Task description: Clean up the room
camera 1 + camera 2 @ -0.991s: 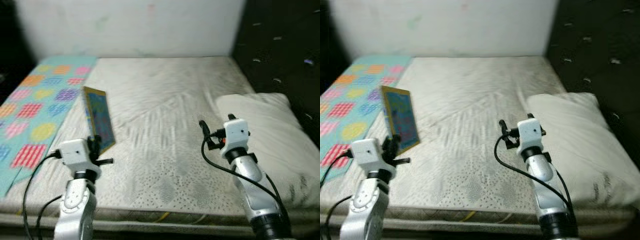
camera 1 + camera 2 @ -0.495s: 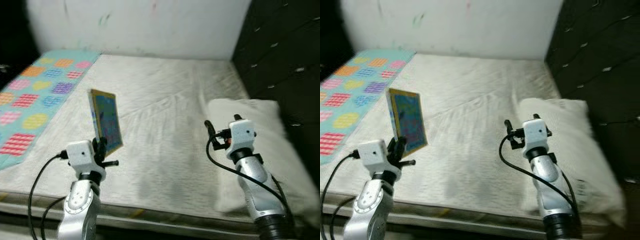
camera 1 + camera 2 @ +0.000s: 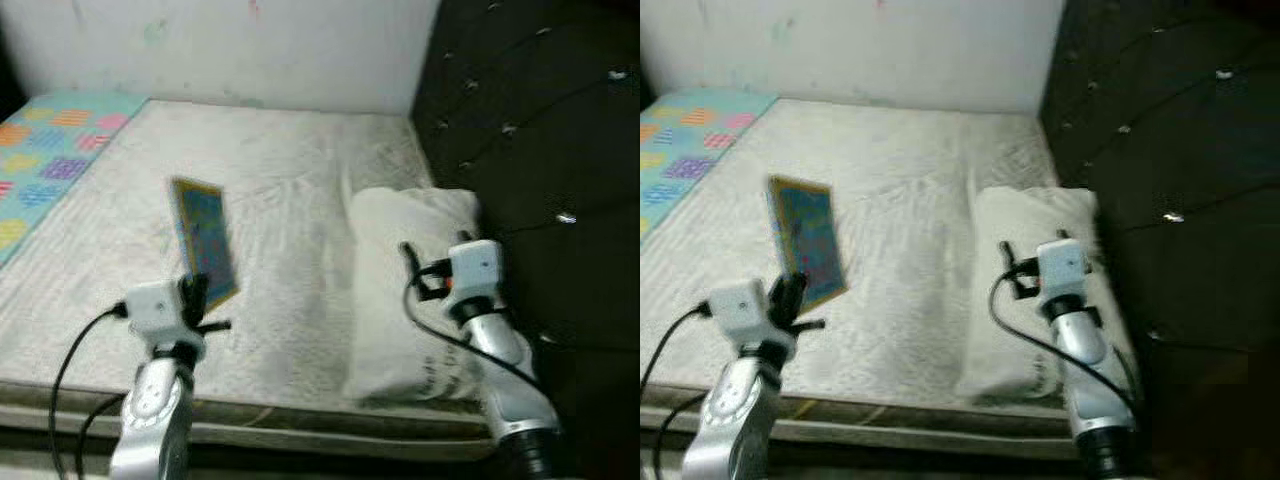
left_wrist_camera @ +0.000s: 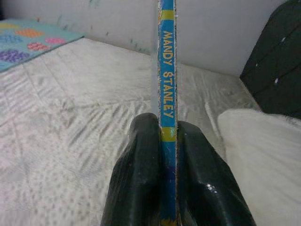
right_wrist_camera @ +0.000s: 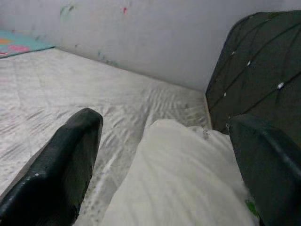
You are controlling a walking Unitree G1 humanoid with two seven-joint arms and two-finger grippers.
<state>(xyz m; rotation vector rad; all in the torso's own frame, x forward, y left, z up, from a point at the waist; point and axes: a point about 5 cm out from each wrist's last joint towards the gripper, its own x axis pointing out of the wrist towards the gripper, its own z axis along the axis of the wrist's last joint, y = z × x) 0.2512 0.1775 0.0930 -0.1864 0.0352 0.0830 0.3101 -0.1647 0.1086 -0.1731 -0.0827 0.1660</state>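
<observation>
A thin picture book (image 3: 205, 238) with a blue cover and yellow border stands upright above the white mattress (image 3: 290, 190), held at its lower edge by my left gripper (image 3: 197, 293), which is shut on it. In the left wrist view the two black fingers (image 4: 141, 183) pinch the book's blue spine (image 4: 167, 75). My right gripper (image 3: 412, 268) is open, raised over the white pillow (image 3: 405, 260) at the bed's right side. The right wrist view has its spread fingers (image 5: 66, 165) either side of the pillow (image 5: 174, 183).
A dark tufted headboard (image 3: 530, 130) rises on the right. A patchwork blanket (image 3: 50, 130) in teal with coloured squares lies at the far left of the bed. A white wall (image 3: 220, 45) closes the far side. The mattress's front edge (image 3: 300, 425) is just before me.
The camera has swung to the right: the headboard now takes more of the picture and the blanket has slid to the left edge. Both arms keep their pose, the book still held.
</observation>
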